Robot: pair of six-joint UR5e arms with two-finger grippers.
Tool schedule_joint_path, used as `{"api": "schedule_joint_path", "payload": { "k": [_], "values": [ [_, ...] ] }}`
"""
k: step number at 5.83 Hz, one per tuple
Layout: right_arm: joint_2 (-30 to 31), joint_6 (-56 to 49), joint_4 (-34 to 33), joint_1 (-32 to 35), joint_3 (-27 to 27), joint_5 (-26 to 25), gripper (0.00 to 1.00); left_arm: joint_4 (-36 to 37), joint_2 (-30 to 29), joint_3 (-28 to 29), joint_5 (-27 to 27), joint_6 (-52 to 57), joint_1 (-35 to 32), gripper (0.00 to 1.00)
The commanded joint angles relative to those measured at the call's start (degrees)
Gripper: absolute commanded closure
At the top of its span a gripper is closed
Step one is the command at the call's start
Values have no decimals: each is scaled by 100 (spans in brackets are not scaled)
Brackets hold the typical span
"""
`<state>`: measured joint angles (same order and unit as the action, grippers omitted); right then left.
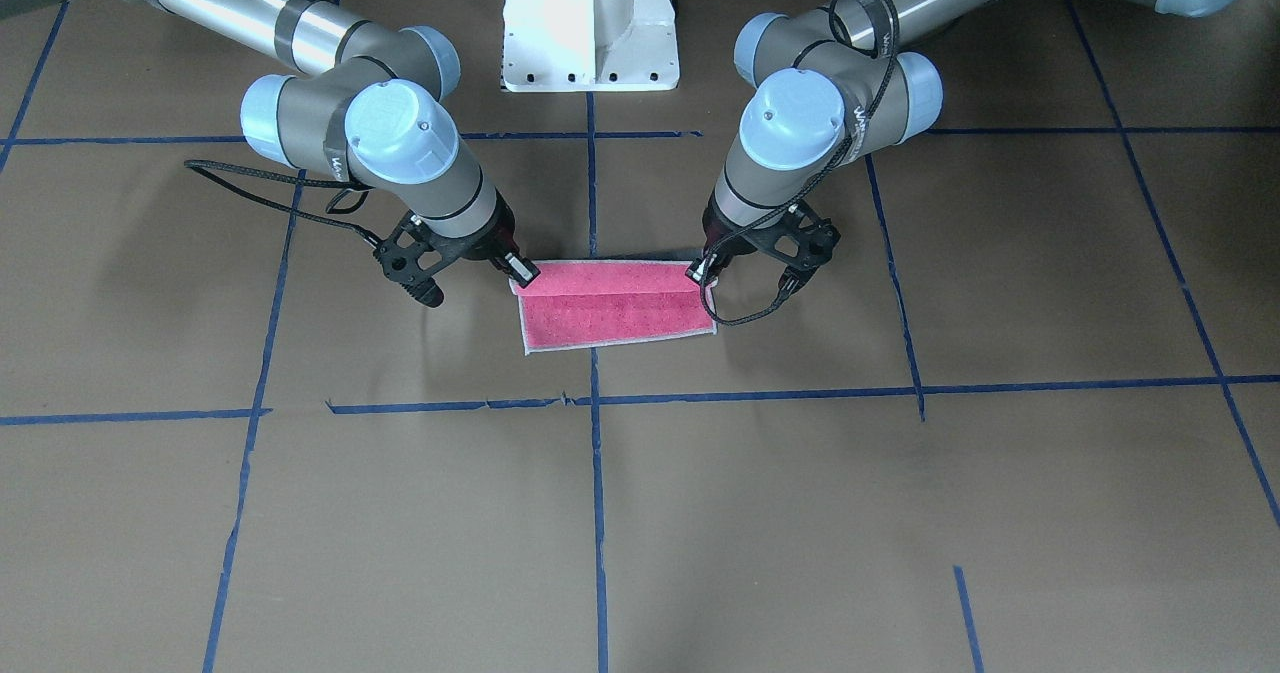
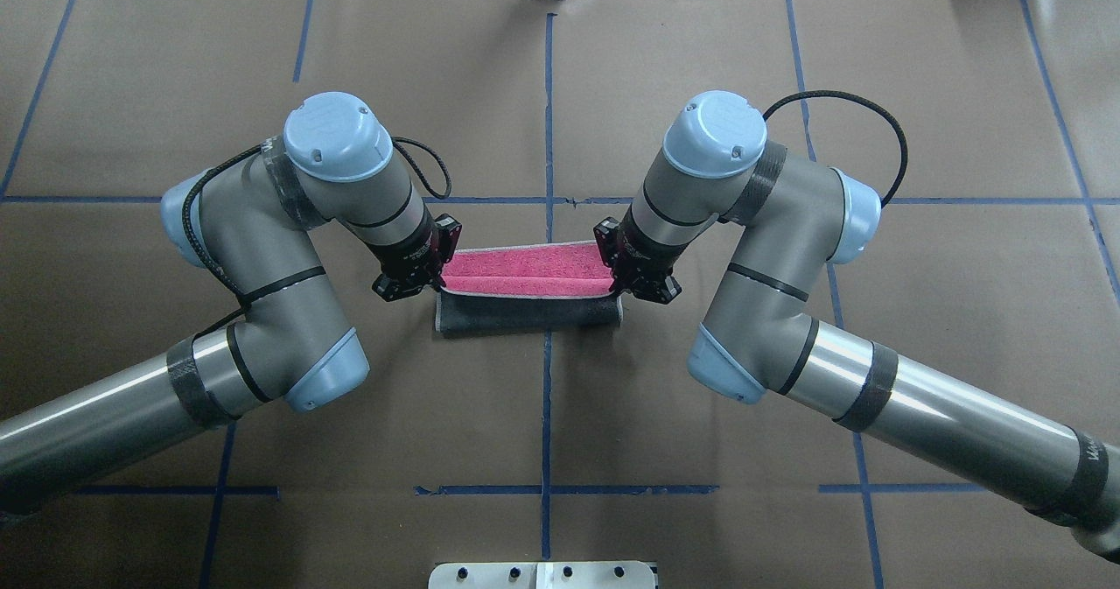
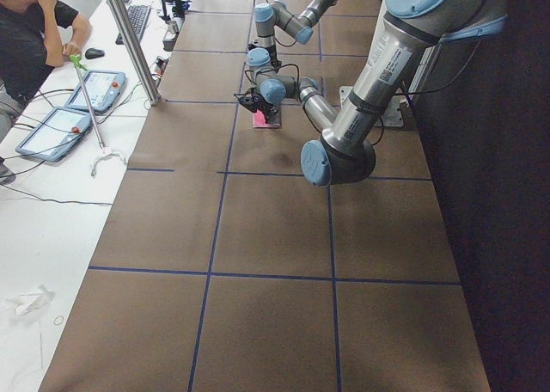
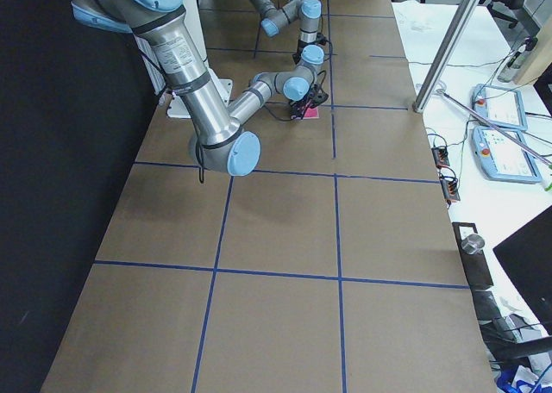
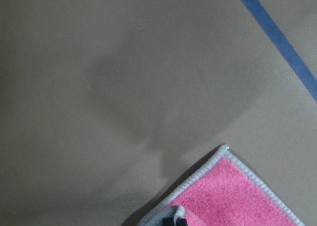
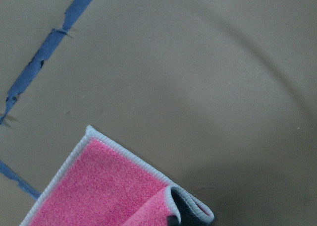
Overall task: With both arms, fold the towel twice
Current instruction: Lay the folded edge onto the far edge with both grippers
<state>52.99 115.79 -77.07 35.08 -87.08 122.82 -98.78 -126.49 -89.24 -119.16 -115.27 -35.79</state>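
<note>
The towel (image 2: 525,267) lies across the table's centre line, partly folded. Its pink face (image 1: 615,308) shows, and a dark grey strip of its underside (image 2: 525,313) curls up along the robot's side. My left gripper (image 2: 435,284) is shut on the raised corner at the towel's left end, which sits on the right in the front-facing view (image 1: 700,273). My right gripper (image 2: 615,287) is shut on the corner at the other end (image 1: 522,275). In the left wrist view a pinched corner sits over the flat pink layer (image 5: 237,191). The right wrist view shows the lifted corner's grey side (image 6: 190,211).
Brown paper with blue tape lines (image 2: 547,379) covers the table. The white pedestal base (image 1: 590,23) stands behind the towel. A person (image 3: 30,31) sits at a side desk with teach pendants (image 3: 94,87) and a metal post (image 3: 129,39).
</note>
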Motion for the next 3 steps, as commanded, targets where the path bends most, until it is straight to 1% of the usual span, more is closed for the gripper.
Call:
{"api": "schedule_joint_path", "payload": {
  "k": [1, 2, 3],
  "values": [
    [-26, -13, 8, 34, 7, -13, 100, -307, -16, 221, 7, -13, -33, 100],
    [-35, -13, 8, 60, 33, -13, 100, -317, -51, 231, 7, -13, -42, 100],
    [-35, -22, 182, 60, 103, -30, 98, -335, -51, 223, 7, -13, -50, 97]
  ]
}}
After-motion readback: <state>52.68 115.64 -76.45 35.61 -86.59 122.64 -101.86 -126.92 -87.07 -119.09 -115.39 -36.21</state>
